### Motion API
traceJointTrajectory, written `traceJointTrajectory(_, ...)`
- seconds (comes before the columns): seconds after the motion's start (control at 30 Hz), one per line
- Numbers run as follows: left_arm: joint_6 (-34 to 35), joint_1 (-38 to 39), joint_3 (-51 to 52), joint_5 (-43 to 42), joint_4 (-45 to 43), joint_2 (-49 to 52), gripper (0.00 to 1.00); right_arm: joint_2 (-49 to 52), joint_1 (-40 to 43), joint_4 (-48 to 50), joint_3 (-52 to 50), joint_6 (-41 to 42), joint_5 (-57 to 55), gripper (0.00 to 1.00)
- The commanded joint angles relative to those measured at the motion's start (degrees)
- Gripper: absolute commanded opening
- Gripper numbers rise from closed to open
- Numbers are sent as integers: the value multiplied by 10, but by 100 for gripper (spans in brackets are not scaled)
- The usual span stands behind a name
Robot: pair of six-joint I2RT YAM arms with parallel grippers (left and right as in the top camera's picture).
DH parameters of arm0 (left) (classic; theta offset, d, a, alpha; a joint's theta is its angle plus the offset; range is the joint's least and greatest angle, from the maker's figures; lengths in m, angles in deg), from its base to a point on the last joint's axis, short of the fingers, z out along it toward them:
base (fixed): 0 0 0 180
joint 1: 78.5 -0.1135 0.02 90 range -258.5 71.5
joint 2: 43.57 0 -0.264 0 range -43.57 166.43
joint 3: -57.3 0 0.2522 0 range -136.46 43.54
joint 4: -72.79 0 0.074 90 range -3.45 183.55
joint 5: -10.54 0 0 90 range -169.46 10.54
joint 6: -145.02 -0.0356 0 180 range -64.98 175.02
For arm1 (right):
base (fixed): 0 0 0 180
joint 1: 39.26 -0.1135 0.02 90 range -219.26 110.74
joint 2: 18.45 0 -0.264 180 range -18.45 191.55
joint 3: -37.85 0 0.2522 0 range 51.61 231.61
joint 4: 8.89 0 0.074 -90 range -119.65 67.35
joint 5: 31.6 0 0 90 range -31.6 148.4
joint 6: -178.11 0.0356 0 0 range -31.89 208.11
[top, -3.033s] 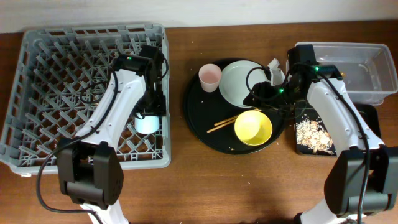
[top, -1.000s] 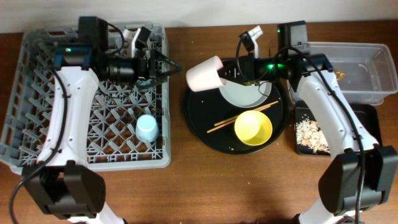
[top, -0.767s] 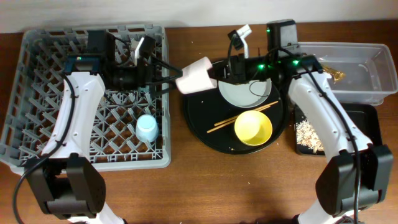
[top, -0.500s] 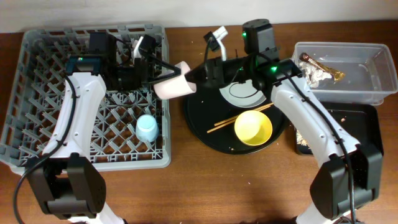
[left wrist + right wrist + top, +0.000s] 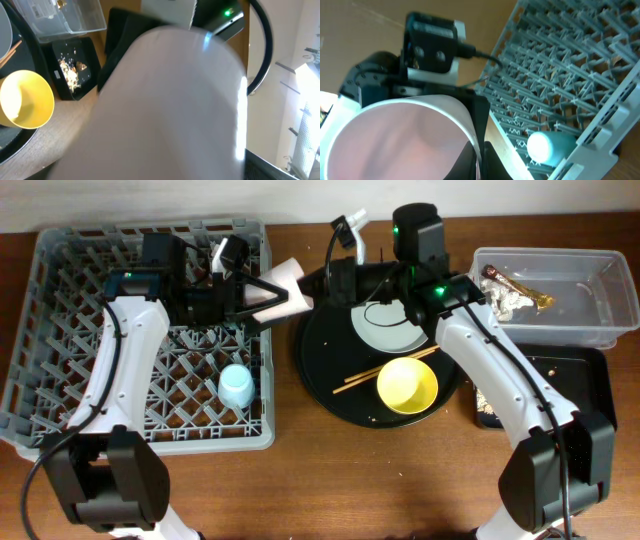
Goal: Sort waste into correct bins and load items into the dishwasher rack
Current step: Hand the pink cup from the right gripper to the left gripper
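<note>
The small pink cup [image 5: 285, 280] hangs on its side in the air between the dishwasher rack [image 5: 150, 442] and the round black tray. My right gripper [image 5: 306, 283] is shut on its rim; in the right wrist view the two fingers [image 5: 492, 162] pinch the cup [image 5: 395, 140] wall. My left gripper [image 5: 265, 290] stands open, a finger on either side of the cup's base. The cup [image 5: 165, 105] fills the left wrist view and hides the left fingers. A light-blue cup [image 5: 237, 386] stands upside down in the rack. Grey plate [image 5: 400, 325], yellow bowl [image 5: 407, 386] and chopsticks [image 5: 385, 368] lie on the tray.
The large round black tray [image 5: 325, 375] sits right of the rack. At the far right a clear tub [image 5: 595, 315] holds a foil wrapper [image 5: 520, 288] and tissue. In front of it a flat black tray [image 5: 590, 385] holds beige scraps [image 5: 487, 405].
My right arm has carried the pink cup left from above the round tray to the rack's edge, into my left gripper's fingers. The left jaws have opened slightly wider around it.
</note>
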Motion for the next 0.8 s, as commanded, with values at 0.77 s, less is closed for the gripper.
traceJointTrajectory(0.77, -7, -23, 4, -6, 3, 1, 94, 3, 10, -53, 1, -37, 46, 4)
